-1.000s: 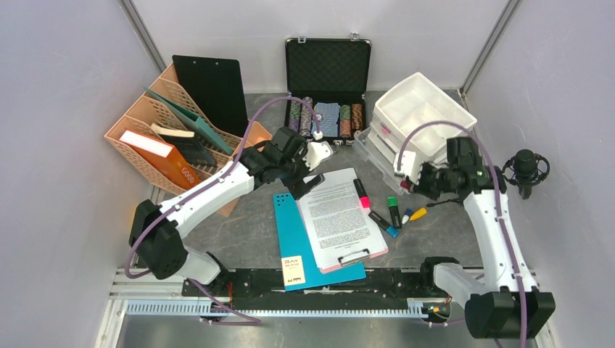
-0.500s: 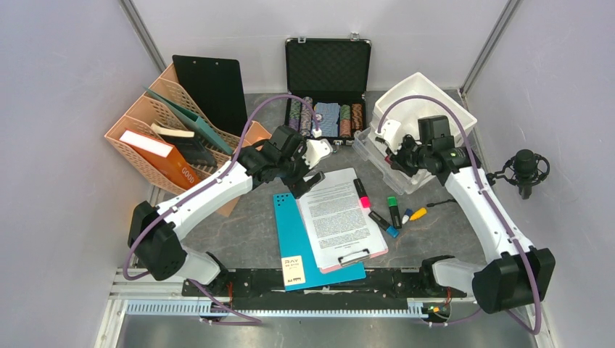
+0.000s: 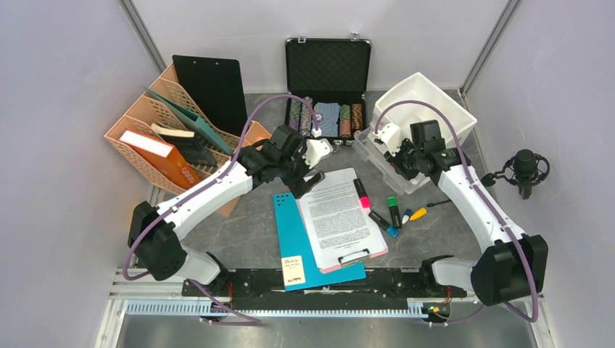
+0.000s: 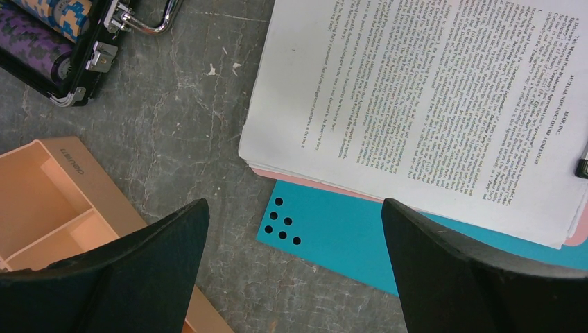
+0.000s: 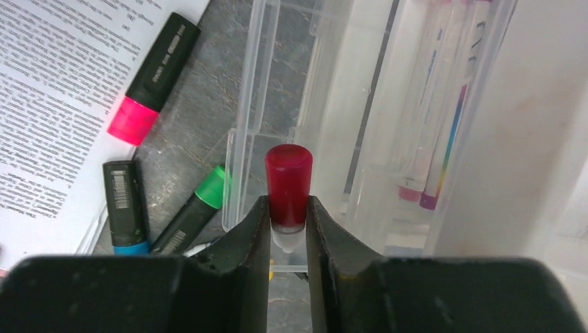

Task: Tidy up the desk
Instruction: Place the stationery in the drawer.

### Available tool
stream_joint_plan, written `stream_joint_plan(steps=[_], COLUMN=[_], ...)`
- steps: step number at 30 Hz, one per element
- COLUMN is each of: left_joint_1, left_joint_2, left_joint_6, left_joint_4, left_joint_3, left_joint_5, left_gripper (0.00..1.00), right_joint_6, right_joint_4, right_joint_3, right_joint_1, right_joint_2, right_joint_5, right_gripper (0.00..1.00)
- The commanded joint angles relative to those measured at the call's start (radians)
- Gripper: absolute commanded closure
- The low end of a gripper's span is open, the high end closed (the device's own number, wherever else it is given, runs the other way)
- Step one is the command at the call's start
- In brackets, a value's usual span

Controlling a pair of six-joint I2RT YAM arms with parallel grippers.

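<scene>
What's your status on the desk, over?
Left pincer open over teal folder. Right pincer shut on red marker by clear case. Green highlighter loose on desk.

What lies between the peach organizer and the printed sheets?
Left wrist view: bare desk and the teal folder's punched corner lie between the organizer and the sheets.

we log the desk (image 3: 250, 235): flat, level, dark grey top, mottled like stone, pale scuffs in places. pale grey walls (image 3: 65, 109) close three sides; aluminium rail (image 3: 290, 309) runs along its near edge.
</scene>
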Motion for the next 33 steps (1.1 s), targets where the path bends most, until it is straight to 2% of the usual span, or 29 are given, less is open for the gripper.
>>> stream_joint_plan(steps=[1, 4, 7, 13, 17, 26, 33], left_joint_1=[0.002, 0.002, 0.002, 0.002, 0.002, 0.002, 0.002], left_joint_2=[-0.028, -0.036, -0.044, -0.063, -0.071, -0.081, -0.092], left_joint_6=[-0.032, -0.031, -0.029, -0.027, -0.025, -0.017, -0.015], left_joint_4=[-0.005, -0.005, -0.005, -0.006, -0.005, 0.002, 0.012], left_joint_3=[0.035, 0.036, 0.037, 0.040, 0.039, 0.030, 0.013], left_joint_5=[0.023, 0.020, 0.016, 0.012, 0.012, 0.013, 0.024], left_gripper=[0.00, 0.00, 0.00, 0.00, 0.00, 0.00, 0.00], right_joint_6=[0.021, 0.029, 0.029, 0.006, -0.061, -0.293, -0.433], right_joint_4=[0.038, 0.025, 0.005, -0.078, -0.153, -0.300, -0.208], right_joint_3=[0.003, 0.032, 0.071, 0.132, 0.101, -0.110, -0.363], right_joint_1=[0.006, 0.005, 0.005, 0.006, 0.006, 0.006, 0.004], right_joint_2=[-0.005, -0.028, -0.049, -0.118, -0.201, -0.371, -0.408], right_joint_5=[0.056, 0.054, 0.056, 0.039, 0.031, 0.073, 0.134], right_gripper=[0.67, 0.52, 0.43, 0.46, 0.46, 0.44, 0.41])
